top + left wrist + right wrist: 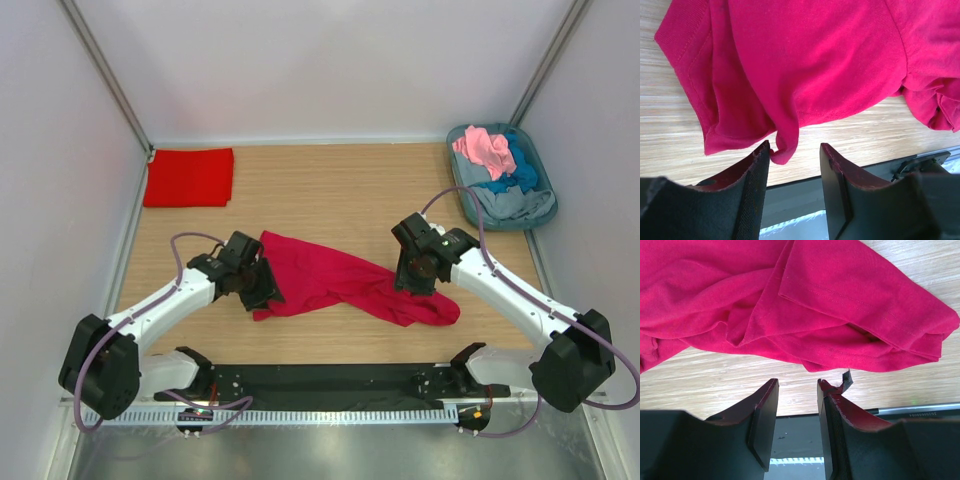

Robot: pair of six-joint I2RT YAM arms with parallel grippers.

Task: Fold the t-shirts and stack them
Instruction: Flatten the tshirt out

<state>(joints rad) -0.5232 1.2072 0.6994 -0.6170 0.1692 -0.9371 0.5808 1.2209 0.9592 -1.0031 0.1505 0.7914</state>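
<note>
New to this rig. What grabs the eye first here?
A crumpled crimson shirt sprawls at centre, the open left claw at its left end and the open right claw at its right part. A folded scarlet shirt lies in the far left corner; a tub at far right holds a pile of pink, blue and grey shirts.

Wood-grain table (330, 190) below left fingers (752, 180) and right fingers (762, 410). Grey-blue oval plastic tub (505, 224) in far right corner, well beyond right fingers. Black rail (330, 380) along near table edge, nearer than both pairs of fingers. White toothed strip (330, 416) just beside rail.
</note>
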